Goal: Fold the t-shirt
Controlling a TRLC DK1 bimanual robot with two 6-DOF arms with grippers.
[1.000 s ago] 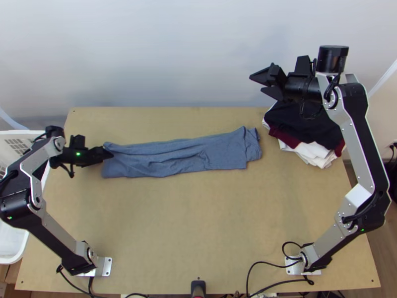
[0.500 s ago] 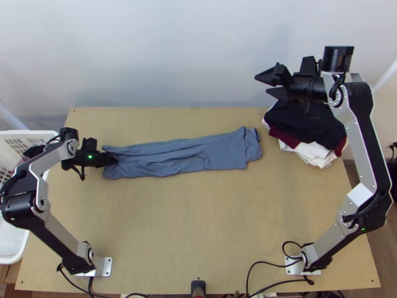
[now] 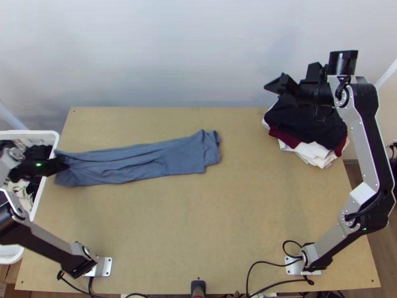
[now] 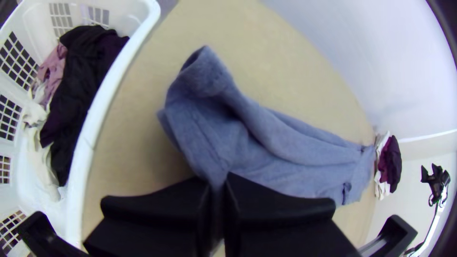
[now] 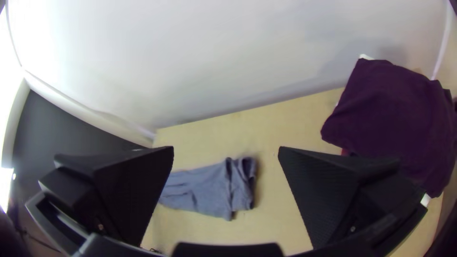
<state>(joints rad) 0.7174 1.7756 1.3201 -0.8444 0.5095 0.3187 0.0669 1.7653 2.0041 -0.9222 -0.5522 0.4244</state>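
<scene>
The blue t-shirt (image 3: 144, 159) lies as a long, narrow folded strip across the left and middle of the table. At the table's left edge, beside the basket, my left gripper (image 3: 63, 165) is shut on the strip's left end. In the left wrist view, cloth of the t-shirt (image 4: 266, 147) runs between the closed fingers of my left gripper (image 4: 217, 190). My right gripper (image 3: 273, 88) hangs over the table's far edge, by the clothes pile. In the right wrist view, my right gripper (image 5: 226, 150) stands open, its fingers wide apart with nothing between them.
A stack of dark, maroon and white clothes (image 3: 310, 124) lies at the table's far right. The white basket (image 3: 53, 141) with dark and light clothes stands at the left edge. Bare tabletop (image 3: 198, 223) stretches in front of the t-shirt. A wall rises behind the table.
My left gripper has moved left toward the basket, dragging the whole t-shirt along the table. My right gripper has shifted slightly to the right.
</scene>
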